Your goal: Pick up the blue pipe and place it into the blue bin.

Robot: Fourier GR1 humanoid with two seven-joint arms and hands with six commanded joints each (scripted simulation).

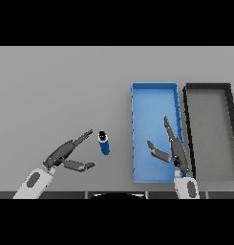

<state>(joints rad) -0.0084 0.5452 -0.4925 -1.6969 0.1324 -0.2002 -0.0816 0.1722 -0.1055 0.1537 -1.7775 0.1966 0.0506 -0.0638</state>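
On the grey table (51,86), head view: blue pipe (104,142), short, lying free left of the blue bin (155,95), its long axis running near to far with a slight lean, dark open end at the far tip. Left hand (66,154): fingers spread wide, holding nothing, just left of the pipe, fingertips close beside its far end; the nearer hand by judgement. Right hand (173,150): open, empty, hovering over the bin's near right part. Black bin (207,87): right of the blue one.
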